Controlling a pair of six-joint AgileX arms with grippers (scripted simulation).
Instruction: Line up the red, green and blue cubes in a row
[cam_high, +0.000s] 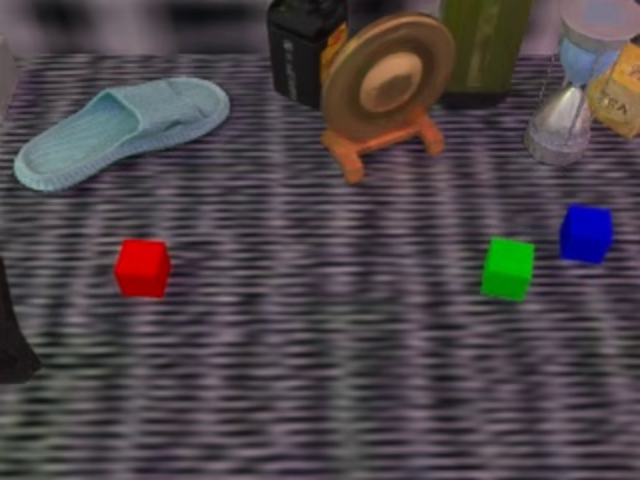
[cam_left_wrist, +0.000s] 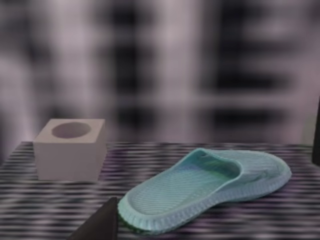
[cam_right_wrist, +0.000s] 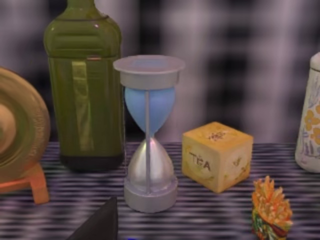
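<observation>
The red cube lies alone on the left half of the table. On the right half, the green cube sits with the blue cube just right of it and slightly farther back. None of the three touch. My left gripper hovers near the table's left edge facing the slipper's heel. It is open: a single dark finger shows with nothing against its inner face. My right gripper is out of the top view. It faces the hourglass and is open, with one finger showing.
A pale blue slipper lies at the back left. Along the back stand a dark box, a round wooden disc on a stand, a green bottle, an hourglass and a tea box. A grey cup-holder block sits beyond the slipper.
</observation>
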